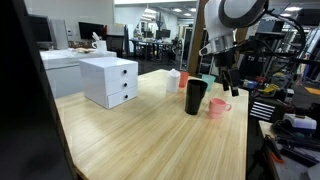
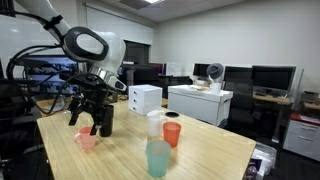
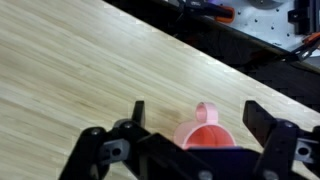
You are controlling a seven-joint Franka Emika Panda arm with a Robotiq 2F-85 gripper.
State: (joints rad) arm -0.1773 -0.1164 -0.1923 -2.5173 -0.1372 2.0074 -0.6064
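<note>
A pink mug [image 3: 203,131] stands upright on the wooden table [image 3: 80,70], its handle pointing away from the wrist camera. My gripper [image 3: 197,118] hangs open right above it, one finger [image 3: 139,113] on each side of the mug, not touching it. In both exterior views the gripper [image 1: 227,80] [image 2: 92,120] hovers over the pink mug [image 1: 217,108] [image 2: 87,140]. A tall black cup [image 1: 194,97] [image 2: 104,115] stands right beside the mug.
A white drawer unit [image 1: 109,81] [image 2: 146,98] sits on the table. White, orange and teal cups [image 2: 158,158] cluster near one table corner, also [image 1: 184,80]. The table edge [image 3: 230,65] runs close to the mug, with cluttered equipment beyond.
</note>
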